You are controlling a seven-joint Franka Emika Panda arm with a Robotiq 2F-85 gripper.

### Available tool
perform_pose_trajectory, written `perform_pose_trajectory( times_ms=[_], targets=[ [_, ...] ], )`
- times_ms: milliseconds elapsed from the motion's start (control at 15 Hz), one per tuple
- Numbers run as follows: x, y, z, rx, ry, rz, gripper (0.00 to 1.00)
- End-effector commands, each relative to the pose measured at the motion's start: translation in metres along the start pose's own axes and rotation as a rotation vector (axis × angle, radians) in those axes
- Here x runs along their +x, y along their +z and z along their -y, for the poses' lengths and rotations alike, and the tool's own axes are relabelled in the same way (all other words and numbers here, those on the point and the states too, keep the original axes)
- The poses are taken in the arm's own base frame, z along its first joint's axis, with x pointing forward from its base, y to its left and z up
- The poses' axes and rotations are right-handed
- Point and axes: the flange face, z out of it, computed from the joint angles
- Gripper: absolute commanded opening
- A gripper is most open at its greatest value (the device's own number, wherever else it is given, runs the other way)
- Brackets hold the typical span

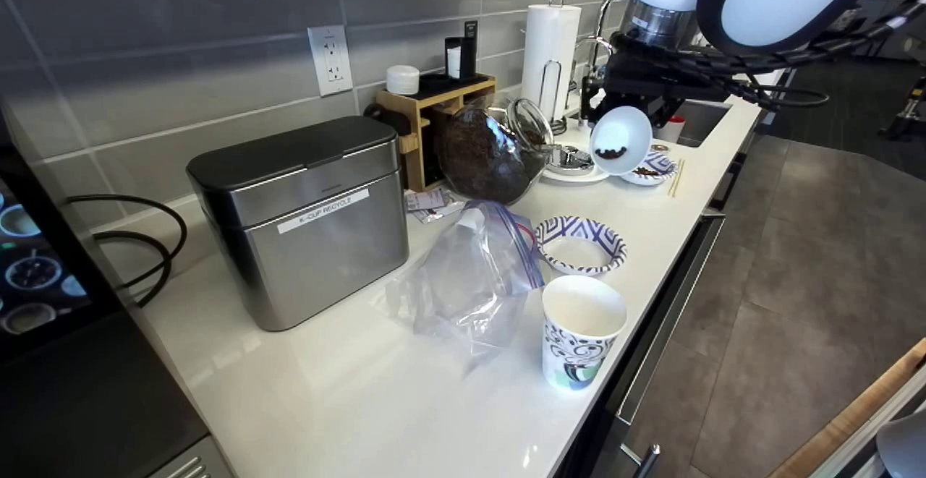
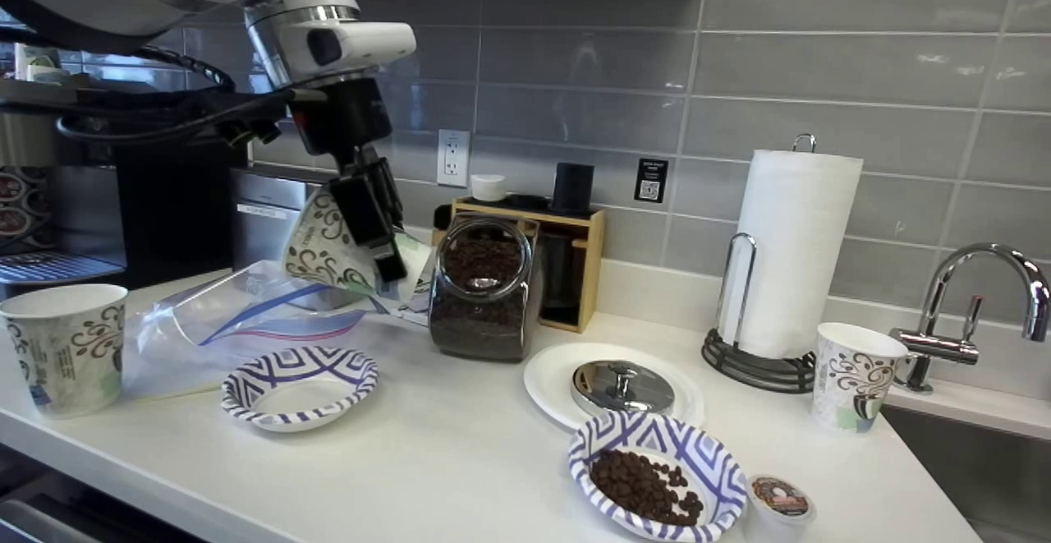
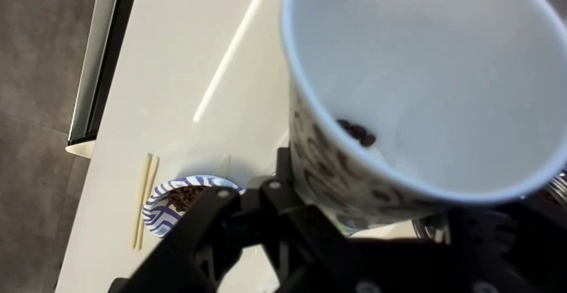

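My gripper [image 2: 382, 235] is shut on a patterned paper cup [image 2: 324, 251] and holds it in the air, tilted on its side. The cup's white mouth [image 1: 621, 131] faces the camera in an exterior view, and a few dark coffee beans [image 1: 611, 153] lie inside. The wrist view shows the cup [image 3: 354, 186] between the gripper's fingers [image 3: 372, 213]. An empty blue-and-white paper bowl [image 2: 300, 399] stands on the counter below. A clear zip bag [image 1: 470, 283] lies beside that bowl. A glass jar of dark coffee [image 2: 484, 321] stands close by, its round opening uncovered.
A standing paper cup [image 1: 581, 340], a steel bin [image 1: 333, 246], a bowl with beans [image 2: 718, 485], a metal lid [image 2: 622, 391] on a white plate [image 2: 542, 375], a coffee pod [image 2: 780, 502], chopsticks [image 3: 145, 204], a paper towel roll [image 2: 792, 255] and another cup [image 2: 854, 379] are on the counter.
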Motion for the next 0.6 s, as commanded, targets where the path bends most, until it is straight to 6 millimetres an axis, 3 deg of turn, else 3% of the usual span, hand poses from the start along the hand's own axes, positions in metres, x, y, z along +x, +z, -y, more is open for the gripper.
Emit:
perform_pose_trajectory(
  times_ms=[0, 133, 200, 533],
  targets=[
    [0.002, 0.0, 0.0, 0.0, 0.0, 0.001, 0.61],
    [0.004, 0.001, -0.002, -0.001, 0.002, 0.003, 0.61],
    [0.004, 0.001, -0.002, -0.001, 0.002, 0.003, 0.36],
    [-0.009, -0.011, 0.005, -0.07, -0.133, -0.156, 0.36]
  ],
)
